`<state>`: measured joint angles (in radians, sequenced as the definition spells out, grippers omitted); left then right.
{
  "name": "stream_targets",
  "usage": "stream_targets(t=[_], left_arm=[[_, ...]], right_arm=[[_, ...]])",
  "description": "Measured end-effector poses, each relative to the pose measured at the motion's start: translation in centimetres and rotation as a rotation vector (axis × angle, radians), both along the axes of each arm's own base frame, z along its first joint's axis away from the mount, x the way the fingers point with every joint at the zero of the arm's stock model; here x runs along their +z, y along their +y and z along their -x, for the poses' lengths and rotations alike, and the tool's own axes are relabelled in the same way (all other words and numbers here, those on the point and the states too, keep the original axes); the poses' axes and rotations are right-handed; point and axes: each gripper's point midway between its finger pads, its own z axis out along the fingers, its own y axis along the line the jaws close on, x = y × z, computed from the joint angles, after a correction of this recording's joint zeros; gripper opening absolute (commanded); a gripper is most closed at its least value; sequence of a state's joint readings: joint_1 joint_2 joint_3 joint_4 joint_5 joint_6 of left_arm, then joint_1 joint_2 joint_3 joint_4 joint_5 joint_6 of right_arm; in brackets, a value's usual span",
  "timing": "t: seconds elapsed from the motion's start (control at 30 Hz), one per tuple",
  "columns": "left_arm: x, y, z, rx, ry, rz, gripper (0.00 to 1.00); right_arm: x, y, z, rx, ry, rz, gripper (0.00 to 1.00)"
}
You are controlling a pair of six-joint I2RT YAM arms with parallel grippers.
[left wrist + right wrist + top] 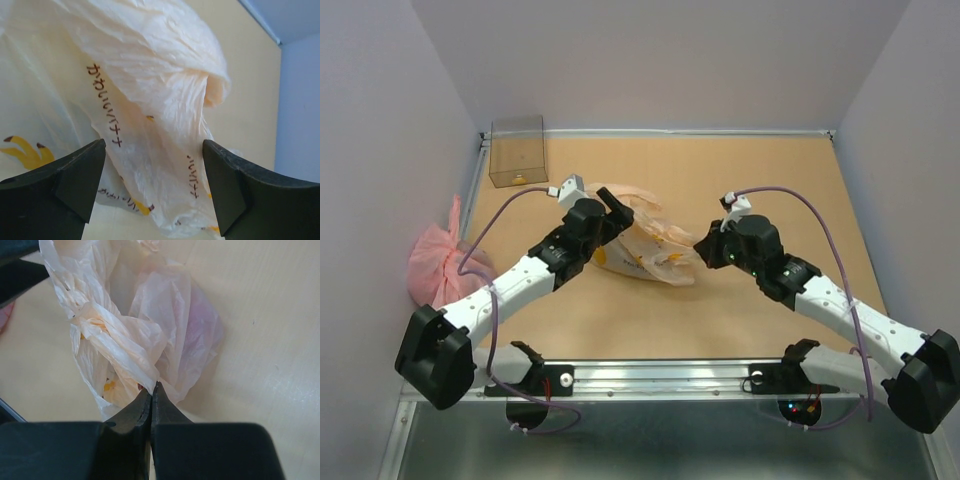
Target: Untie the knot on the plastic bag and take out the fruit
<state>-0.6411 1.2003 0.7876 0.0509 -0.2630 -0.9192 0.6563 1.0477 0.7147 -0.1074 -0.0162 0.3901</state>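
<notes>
Plastic bag (645,250) — thin, crinkly — seemingly pinched by right hand (151,388); left hand (153,146) gapes.

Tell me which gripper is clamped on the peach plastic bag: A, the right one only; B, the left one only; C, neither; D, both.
A: the right gripper has its jaws shut on a twisted strand of the plastic bag, while the left gripper stands open around the film.
</notes>
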Motion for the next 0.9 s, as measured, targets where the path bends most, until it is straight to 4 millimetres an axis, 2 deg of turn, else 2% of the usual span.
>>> stream_targets(t=[0.17, 0.27, 0.37, 0.4, 0.47, 0.5, 0.6, 0.73, 0.9], left_arm=[[1.6, 0.6, -2.1, 0.104, -0.042, 0.028, 0.84], [1.2, 1.1, -3.0, 0.146, -0.035, 0.052, 0.8], [0.0, 1.5, -3.8, 0.172, -0.012, 0.064, 0.69], [-0.5, 1.7, -4.1, 0.181, -0.001, 0.065, 0.6], [-1.6, 2.1, -4.3, 0.192, 0.02, 0.07, 0.5], [-2.2, 2.3, -4.2, 0.193, 0.031, 0.068, 0.32], [-3.9, 3.5, -4.0, 0.208, 0.063, 0.08, 0.0], [-6.2, 5.4, -3.4, 0.192, 0.122, 0.1, 0.0], [-4.6, 6.1, -4.1, 0.108, 0.105, 0.139, 0.0]], right_arm=[[0.0, -0.4, 0.5, -0.004, -0.004, -0.013, 0.0], [0.0, -0.8, 1.0, -0.006, -0.005, -0.019, 0.01], [0.0, -1.0, 1.4, -0.01, 0.001, -0.024, 0.01], [-0.1, -1.0, 1.5, -0.013, 0.008, -0.027, 0.01], [-0.3, -1.1, 1.7, -0.017, 0.021, -0.027, 0.01], [-0.5, -1.2, 1.9, -0.021, 0.032, -0.028, 0.01], [-1.0, -1.5, 2.3, -0.036, 0.055, -0.038, 0.01], [-1.7, -2.2, 2.6, -0.085, 0.086, -0.055, 0.01], [-1.6, -2.4, 2.4, -0.155, 0.107, -0.097, 0.01]])
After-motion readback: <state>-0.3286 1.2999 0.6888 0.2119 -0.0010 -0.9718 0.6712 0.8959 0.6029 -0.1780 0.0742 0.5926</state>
